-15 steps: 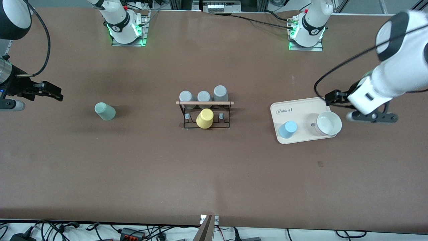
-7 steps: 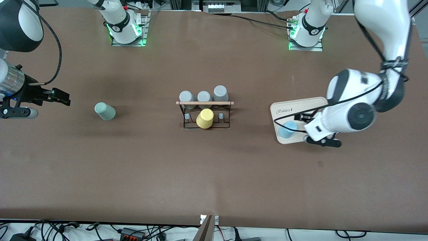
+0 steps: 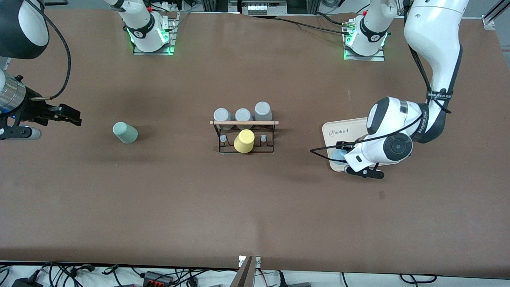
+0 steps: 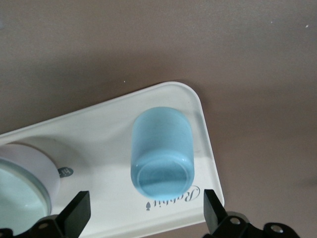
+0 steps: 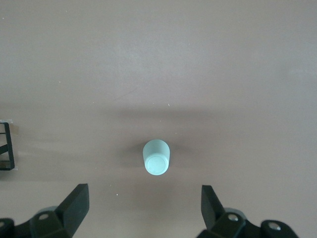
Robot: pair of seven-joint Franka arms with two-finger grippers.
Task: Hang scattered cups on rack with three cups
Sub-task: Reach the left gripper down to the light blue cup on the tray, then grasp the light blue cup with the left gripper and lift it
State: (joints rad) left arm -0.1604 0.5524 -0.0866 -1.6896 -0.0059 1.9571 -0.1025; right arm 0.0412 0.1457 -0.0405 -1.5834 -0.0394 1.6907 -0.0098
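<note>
The light blue cup stands upside down at a corner of the cream tray, beside a white bowl; the left gripper hovers over it, fingers spread wide. The sage-green cup stands inverted on the table toward the right arm's end, well apart from the rack, with the right gripper above the table near it, fingers also spread. Both cups look light, rigid and smooth, likely slippery; pinching across the tapered wall mid-height seems safest
</note>
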